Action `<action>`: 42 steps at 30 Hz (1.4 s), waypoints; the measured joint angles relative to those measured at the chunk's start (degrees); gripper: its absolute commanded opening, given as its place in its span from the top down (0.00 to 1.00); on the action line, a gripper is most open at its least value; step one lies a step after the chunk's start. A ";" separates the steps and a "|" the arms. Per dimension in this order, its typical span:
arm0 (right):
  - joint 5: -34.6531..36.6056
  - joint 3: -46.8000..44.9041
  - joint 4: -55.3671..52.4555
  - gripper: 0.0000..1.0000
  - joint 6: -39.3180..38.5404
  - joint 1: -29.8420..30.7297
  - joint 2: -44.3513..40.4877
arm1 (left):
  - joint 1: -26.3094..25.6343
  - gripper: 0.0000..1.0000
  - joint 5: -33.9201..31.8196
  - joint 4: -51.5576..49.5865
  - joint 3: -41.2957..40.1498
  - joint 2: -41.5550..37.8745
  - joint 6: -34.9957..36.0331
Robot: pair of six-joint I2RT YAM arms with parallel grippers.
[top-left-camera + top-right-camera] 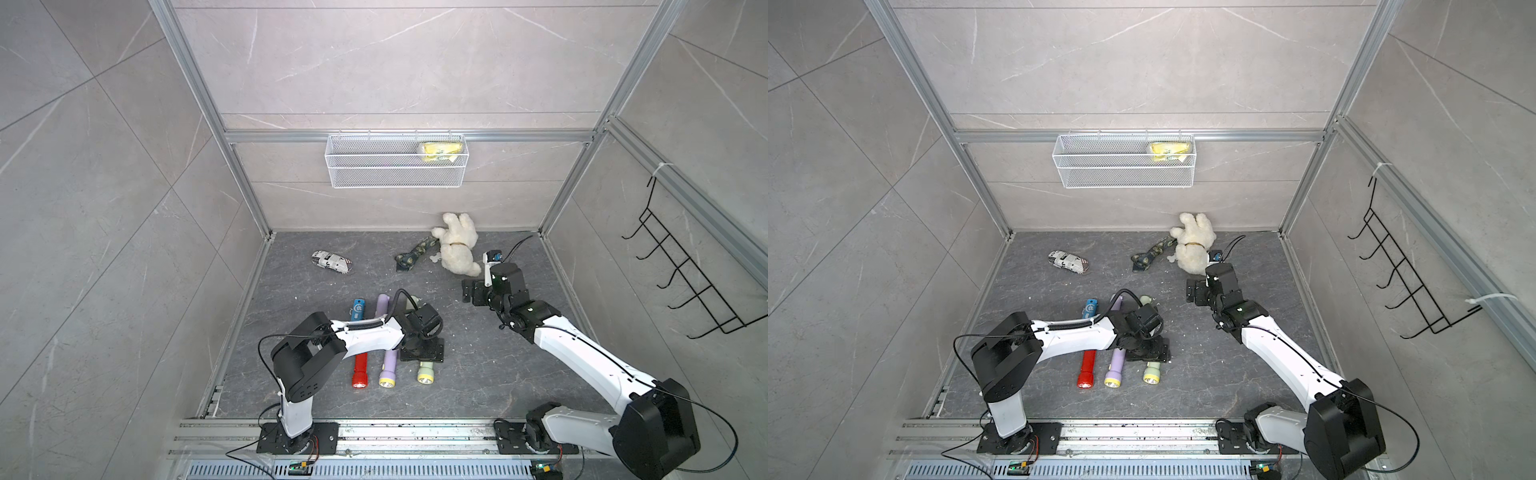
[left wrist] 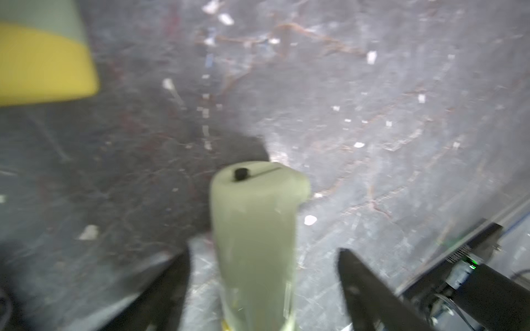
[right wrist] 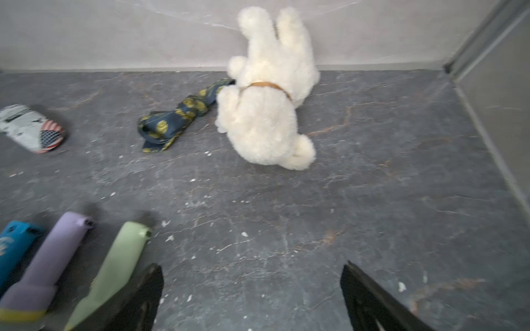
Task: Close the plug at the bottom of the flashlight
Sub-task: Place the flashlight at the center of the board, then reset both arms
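Pale green flashlight lies mid-worktop. Left gripper straddles its barrel, spread wide and gripping nothing. Right gripper gapes empty. It is probably light, stiff, slick plastic that rolls, so grip the barrel. Only the left wrist view shows its tail end closely; in both top views the arm covers the barrel.

The left arm and right arm share one build: glossy white shell links joined by bulky black joint housings with rounded ends. A thin black cable loops off each wrist, and another loops loose from each elbow. On the left arm a ribbed black sleeve runs along the white shell. Each arm stands on a flat black base plate with small screws. The fingers are matte black, flat and tapered.
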 measured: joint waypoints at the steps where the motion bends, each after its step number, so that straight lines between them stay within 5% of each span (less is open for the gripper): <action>1: 1.81 -0.79 1.22 0.00 -0.37 -0.79 0.28 | -0.04 0.01 -0.11 -0.85 0.28 0.00 -0.02; 10: 15.82 -14.12 19.54 0.00 -9.16 -5.29 4.87 | 4.17 0.00 -6.40 -11.58 5.57 -4.61 4.44; 17: 16.50 -25.64 44.17 0.00 -12.96 -5.44 11.15 | 25.00 0.00 -15.10 -7.04 2.80 -23.37 15.43; 24: 16.24 -29.09 57.02 0.00 -14.21 -5.55 14.16 | 37.68 0.00 -27.23 11.65 -17.86 -39.47 31.78; 30: 13.38 -29.18 61.59 0.01 -14.64 -6.29 14.19 | 48.48 0.00 -32.94 24.28 -32.46 -36.76 35.17; 36: 7.56 -30.93 64.96 0.01 -14.10 -10.16 15.28 | 49.22 0.01 -39.60 38.14 -36.15 -25.27 38.49; 42: 3.93 -31.32 65.55 0.00 -13.53 -11.50 16.63 | 50.42 0.01 -34.93 55.82 -44.11 -23.58 45.29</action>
